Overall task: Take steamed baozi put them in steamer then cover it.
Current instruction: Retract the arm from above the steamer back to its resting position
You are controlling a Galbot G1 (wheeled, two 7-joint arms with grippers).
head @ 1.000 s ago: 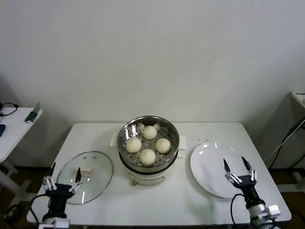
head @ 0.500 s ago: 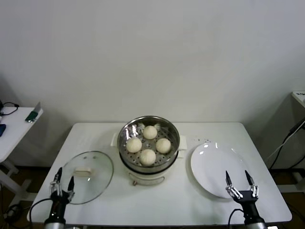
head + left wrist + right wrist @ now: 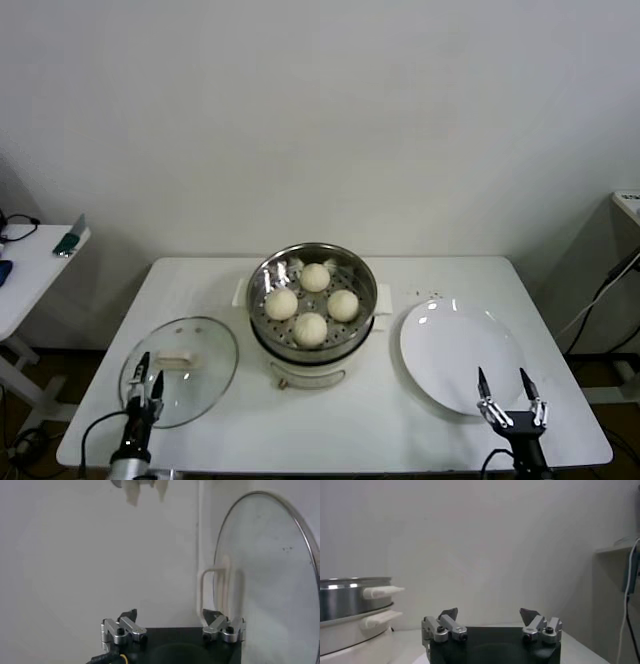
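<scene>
One white rectangular table (image 3: 200, 285) carries everything. At its centre stands one round shiny steel steamer (image 3: 312, 312) on a white electric base, side handles at 9 and 3 o'clock, uncovered. At the steamer's 3 o'clock lies one flat round white plate (image 3: 455, 355), bare. At its 8 o'clock one round clear glass cover (image 3: 182, 370) with a metal rim lies flat on the table, its cream-white bar handle running 9 to 3 o'clock. Four small round cream-white steamed baozi (image 3: 312, 304) sit on the perforated tray, at 12, 3, 6 and 9 o'clock. Left gripper (image 3: 145, 383), released, hovers at the cover's 7 o'clock rim. Right gripper (image 3: 511, 392), released, hovers at the plate's 5 o'clock edge, holding nothing.
</scene>
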